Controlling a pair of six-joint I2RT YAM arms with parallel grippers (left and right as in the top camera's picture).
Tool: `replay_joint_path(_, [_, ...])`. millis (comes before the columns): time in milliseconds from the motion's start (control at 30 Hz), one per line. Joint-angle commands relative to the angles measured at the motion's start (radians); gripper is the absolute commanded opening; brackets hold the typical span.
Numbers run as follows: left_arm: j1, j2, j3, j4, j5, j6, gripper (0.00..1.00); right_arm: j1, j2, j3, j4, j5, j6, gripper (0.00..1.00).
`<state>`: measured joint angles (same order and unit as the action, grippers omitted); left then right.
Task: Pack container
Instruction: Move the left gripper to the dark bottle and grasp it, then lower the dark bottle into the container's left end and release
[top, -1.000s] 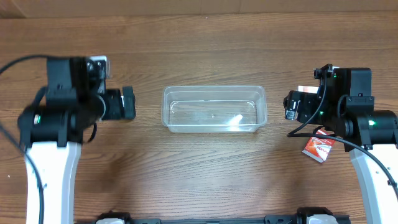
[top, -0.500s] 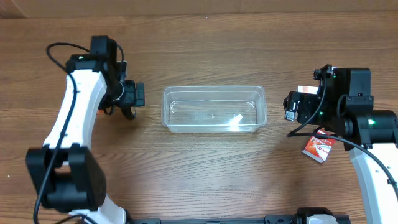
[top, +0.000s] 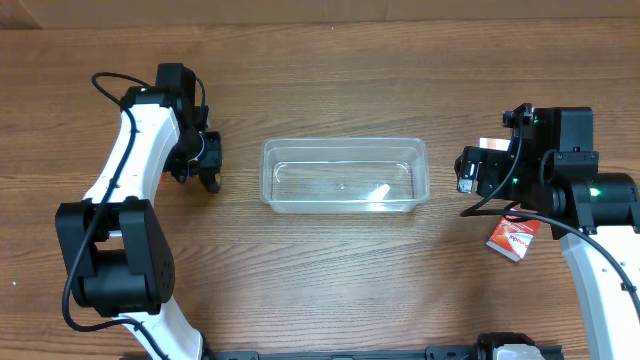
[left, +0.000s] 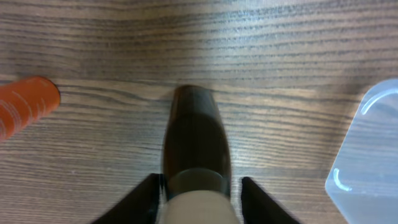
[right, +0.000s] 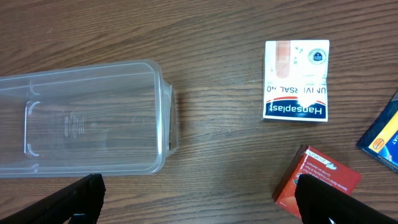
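From above, the container (top: 345, 175) sits at the middle of the tabletop. My left gripper (top: 205, 165) is down just beside its left end. My right gripper (top: 465, 172) hangs off its right end, and a red box (top: 513, 238) lies nearer the right edge.

In my left wrist view my fingers (left: 140, 199) straddle a dark bottle (left: 196, 140). I cannot tell whether they pinch it. An orange thing (left: 25, 102) lies left of it.

In my right wrist view my jaws stand wide apart, holding nothing. A plaster box (right: 296, 79) lies right of the container.
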<state>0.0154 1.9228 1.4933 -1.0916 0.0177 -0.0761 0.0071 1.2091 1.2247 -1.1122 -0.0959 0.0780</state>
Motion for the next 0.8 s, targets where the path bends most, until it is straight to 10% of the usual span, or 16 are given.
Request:
replay_joint_path(0, [0.005,0.006,0.021,-0.008,0.001,-0.010,0.35,-0.003,0.000,0.033,0.003,0.009,0.001,1.00])
replay_joint_path(300, [0.003,0.005,0.052,-0.048,0.003,-0.023,0.04,-0.003,-0.001,0.033,0.002,0.009,0.001,1.00])
replay_joint_path(767, [-0.373,-0.270,0.355,-0.335,0.020,-0.185,0.04,-0.025,-0.059,0.033,0.014,0.005,0.003,1.00])
